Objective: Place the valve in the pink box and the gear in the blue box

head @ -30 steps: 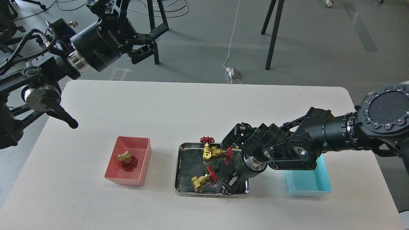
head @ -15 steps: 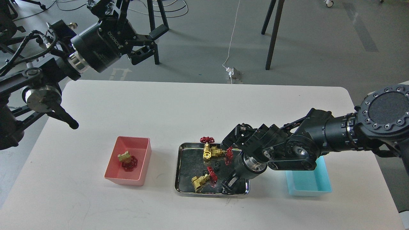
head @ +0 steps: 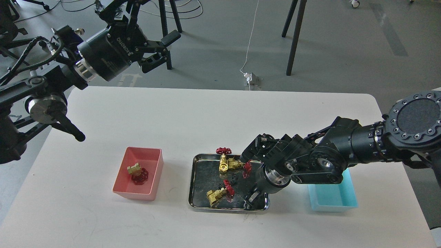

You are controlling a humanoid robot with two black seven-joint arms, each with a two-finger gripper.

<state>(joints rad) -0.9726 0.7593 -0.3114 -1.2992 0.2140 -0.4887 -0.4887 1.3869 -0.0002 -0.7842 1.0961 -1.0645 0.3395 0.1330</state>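
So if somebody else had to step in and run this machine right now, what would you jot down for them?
Left gripper: open, raised beyond the table's far left edge, holding nothing.
Right gripper: low over the steel tray, near its front right corner; too dark to tell if it is open or holds anything.
Done: one valve lies in the pink box.
Left: three valves and a small black gear sit in the tray. The blue box looks empty where visible.

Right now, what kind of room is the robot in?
Probably a robot lab or workshop: a white table on a bare grey floor, black stand legs, and loose cables behind.
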